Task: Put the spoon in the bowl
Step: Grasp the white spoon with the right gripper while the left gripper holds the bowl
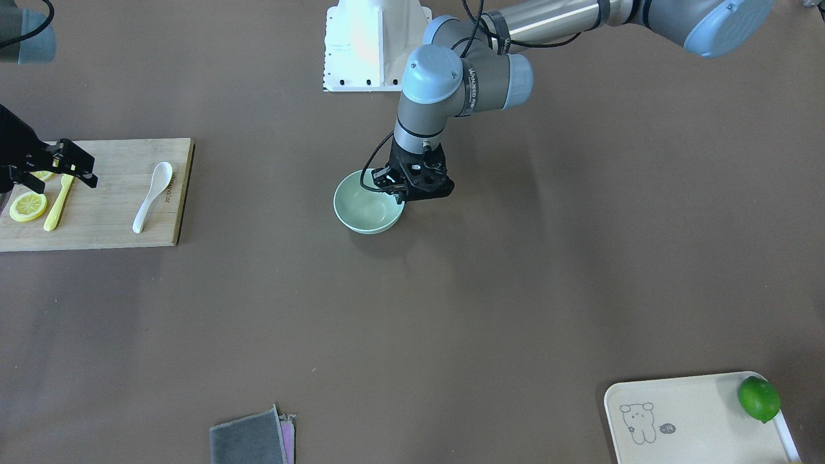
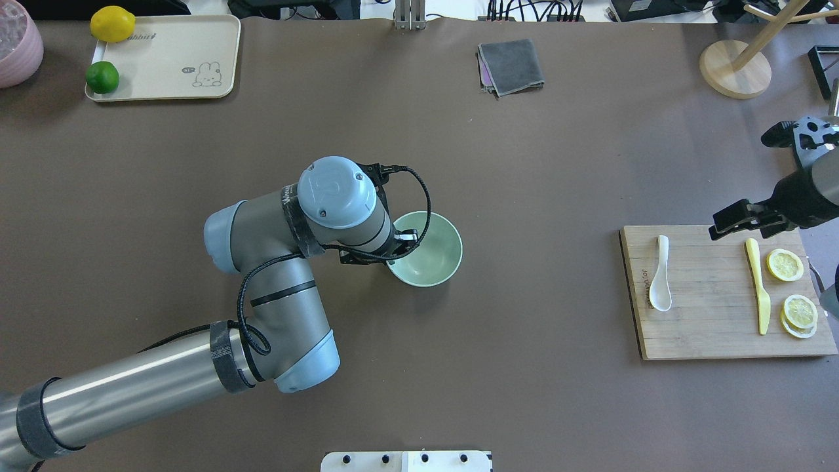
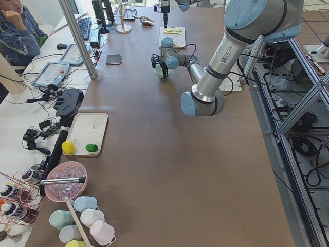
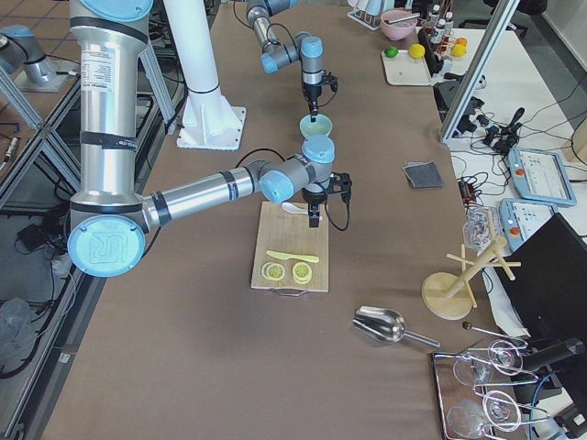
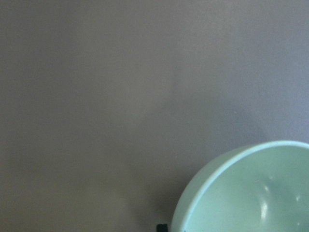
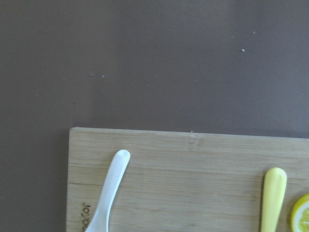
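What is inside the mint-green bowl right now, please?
The visible interior of the bowl is bare, nothing in it. The left end effector sits over its rim on one side and covers a small part there. The spoon lies on the cutting board.

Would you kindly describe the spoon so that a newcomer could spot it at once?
Find the wooden cutting board on the robot's right. The spoon lies near its edge toward the bowl: white, glossy, oval-scooped, unlike the slim yellow knife by the lemon slices.
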